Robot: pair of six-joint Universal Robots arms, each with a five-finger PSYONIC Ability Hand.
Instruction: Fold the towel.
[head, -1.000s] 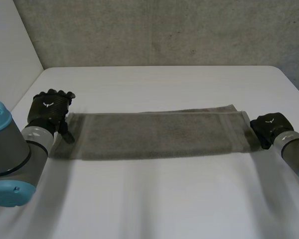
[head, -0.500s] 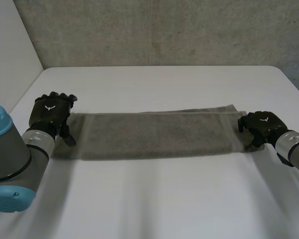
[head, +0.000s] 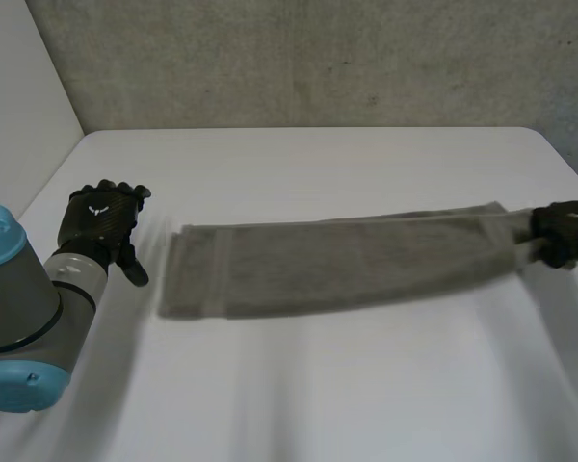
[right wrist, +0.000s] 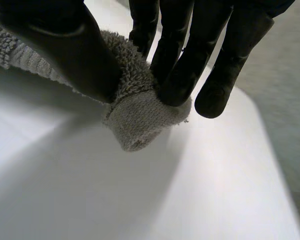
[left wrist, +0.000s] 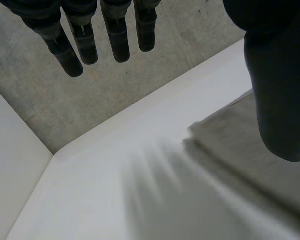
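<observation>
Black fingers (right wrist: 177, 50) and the thumb of my right hand (head: 564, 229) pinch the grey towel (head: 337, 265) at its right end, bunching the cloth between them, close to the right edge of the tabletop (head: 299, 385). From there the towel stretches as a long narrow strip across the tabletop's middle. Its long axis runs side to side, with the right end angled a little toward the far edge. My left hand (head: 99, 219) hangs with straight fingers, holding nothing, just beside the towel's left end near the left edge.

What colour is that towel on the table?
Plain greyish-brown all over. The towel shows best in the head view.
</observation>
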